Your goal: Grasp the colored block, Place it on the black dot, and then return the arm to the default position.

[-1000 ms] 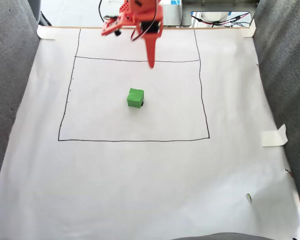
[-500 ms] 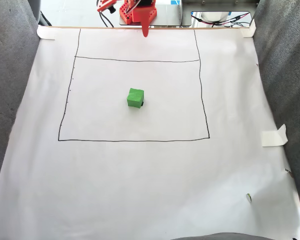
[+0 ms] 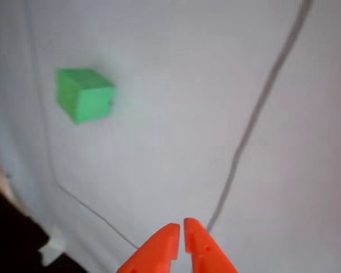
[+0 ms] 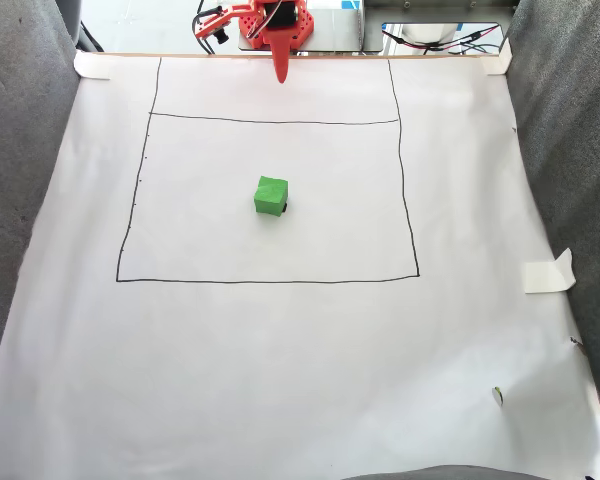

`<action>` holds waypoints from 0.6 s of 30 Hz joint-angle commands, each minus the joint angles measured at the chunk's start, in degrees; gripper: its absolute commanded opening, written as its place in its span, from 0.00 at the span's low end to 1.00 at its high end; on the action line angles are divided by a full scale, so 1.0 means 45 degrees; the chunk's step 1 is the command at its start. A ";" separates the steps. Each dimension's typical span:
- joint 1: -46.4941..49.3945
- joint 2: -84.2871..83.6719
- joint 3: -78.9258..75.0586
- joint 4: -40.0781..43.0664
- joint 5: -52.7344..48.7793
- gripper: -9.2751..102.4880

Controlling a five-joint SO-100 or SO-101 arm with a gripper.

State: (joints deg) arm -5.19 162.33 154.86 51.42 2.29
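Note:
The green cube (image 4: pixel 271 196) rests on the white paper near the middle of the drawn rectangle, well apart from the arm. A thin dark sliver shows at its lower right edge (image 4: pixel 285 207); the black dot is otherwise hidden under it. In the other view the cube (image 3: pixel 84 95) lies at the upper left, blurred. My orange gripper (image 4: pixel 280 76) hangs at the far edge of the paper, pointing down, its fingers together. In the other view the gripper (image 3: pixel 181 228) enters from the bottom edge, shut with nothing between the tips.
A thin drawn rectangle (image 4: pixel 401 170) frames the cube. Grey fabric (image 4: pixel 565 120) flanks the paper on both sides. A folded piece of tape (image 4: pixel 548 272) lies at the right edge, and cables (image 4: pixel 450 40) sit behind the far edge.
The arm has pulled back from above the rectangle's top line to the paper's far edge and lowered slightly. The cube has not moved.

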 commanded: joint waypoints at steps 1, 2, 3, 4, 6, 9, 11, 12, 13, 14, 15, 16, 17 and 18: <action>0.0332 0.1523 0.1035 -0.1387 -0.0039 0.08; 0.0449 0.1914 0.1250 -0.1504 -0.0039 0.08; 0.0527 0.2246 0.1426 -0.1602 -0.0059 0.08; 0.0547 0.2539 0.1602 -0.1660 -0.0156 0.08; 0.0547 0.3301 0.2031 -0.1602 -0.0293 0.08; 0.0410 0.4375 0.2754 -0.1602 -0.0449 0.08; 0.0332 0.4395 0.2813 -0.1602 -0.0469 0.08; 0.0332 0.4297 0.2813 -0.1660 -0.0449 0.08; 0.0332 0.4277 0.2813 -0.1660 -0.0371 0.08; 0.0352 0.4395 0.2813 -0.1484 -0.0332 0.08; 0.0352 0.4570 0.2813 -0.1230 -0.0332 0.08; 0.0332 0.4766 0.2813 -0.0937 -0.0352 0.08; 0.0371 0.5000 0.2813 -0.0605 -0.0352 0.08; 0.0410 0.5215 0.2813 -0.0254 -0.0371 0.08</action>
State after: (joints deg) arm -3.52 184.04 167.96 47.37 0.44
